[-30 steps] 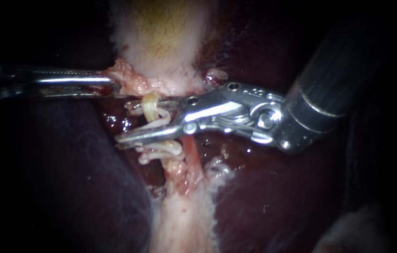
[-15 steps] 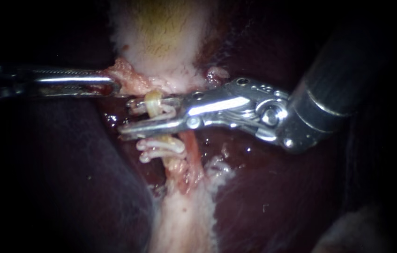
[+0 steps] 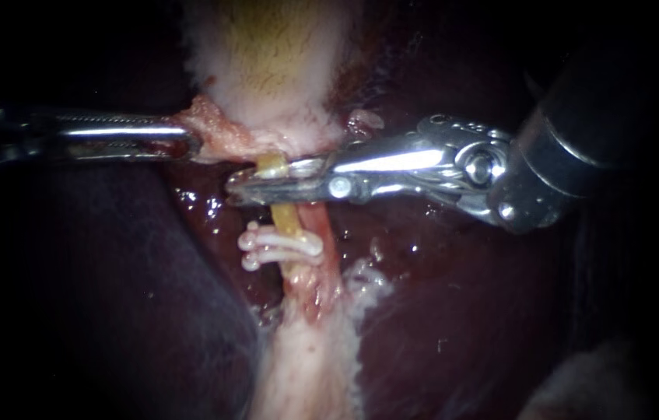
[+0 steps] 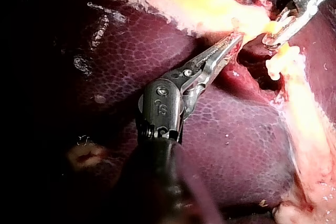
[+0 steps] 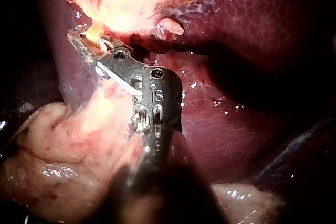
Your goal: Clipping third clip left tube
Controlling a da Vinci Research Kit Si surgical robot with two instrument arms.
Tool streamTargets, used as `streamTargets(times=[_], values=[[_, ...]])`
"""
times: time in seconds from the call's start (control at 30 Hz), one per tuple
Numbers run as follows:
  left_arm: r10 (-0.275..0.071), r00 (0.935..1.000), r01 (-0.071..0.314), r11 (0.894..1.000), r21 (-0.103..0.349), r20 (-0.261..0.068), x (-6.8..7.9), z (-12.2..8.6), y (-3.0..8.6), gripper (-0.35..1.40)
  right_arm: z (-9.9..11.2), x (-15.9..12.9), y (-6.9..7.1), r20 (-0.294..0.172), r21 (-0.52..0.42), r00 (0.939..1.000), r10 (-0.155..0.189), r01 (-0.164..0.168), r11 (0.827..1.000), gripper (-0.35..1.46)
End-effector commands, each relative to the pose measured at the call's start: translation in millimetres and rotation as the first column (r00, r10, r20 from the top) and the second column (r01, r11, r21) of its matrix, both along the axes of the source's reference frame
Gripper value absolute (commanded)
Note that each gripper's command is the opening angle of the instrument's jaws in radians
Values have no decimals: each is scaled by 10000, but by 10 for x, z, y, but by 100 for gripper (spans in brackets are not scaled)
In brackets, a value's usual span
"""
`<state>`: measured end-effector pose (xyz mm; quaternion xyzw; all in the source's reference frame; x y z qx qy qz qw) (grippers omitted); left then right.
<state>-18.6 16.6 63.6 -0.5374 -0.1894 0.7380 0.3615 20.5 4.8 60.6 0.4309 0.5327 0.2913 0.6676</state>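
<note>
The yellow left tube (image 3: pixel 285 218) runs down from the pale gallbladder (image 3: pixel 267 62). My right instrument (image 3: pixel 240 185) comes in from the right, and its jaws are squeezed together across the tube just below the gallbladder's edge, a white clip barely showing between them. Two white clips (image 3: pixel 278 244) sit lower on the same tube. A reddish tube (image 3: pixel 320 233) lies just to the right of it. My left instrument (image 3: pixel 189 140) is shut on pink tissue (image 3: pixel 216 134) at the gallbladder's lower edge. The right wrist view shows my right instrument (image 5: pixel 84 38) clamped on the tube (image 5: pixel 95 33).
Dark red liver (image 3: pixel 453 311) surrounds the tubes on both sides. A pale strip of tissue (image 3: pixel 306 365) continues below the clips. In the left wrist view my left instrument (image 4: pixel 233 40) holds the tissue fold, with my right instrument (image 4: pixel 278 32) beyond it.
My right instrument's jaws, wide apart around the tube a second ago, have come together on it and shifted slightly up and to the right. The left instrument has held still.
</note>
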Motion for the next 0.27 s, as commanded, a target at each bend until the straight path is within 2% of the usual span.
streamTargets(times=[0.03,0.27], values=[[2,10000,-2,10000,-3,0,0,0,0,-35,1,1,-1,6,-16,10000,14,-14,10000,-35],[4,10000,-4,10000,-3,2,1,1,0,-35,1,1,0,-7,-10,10000,-6,6,10000,-35]])
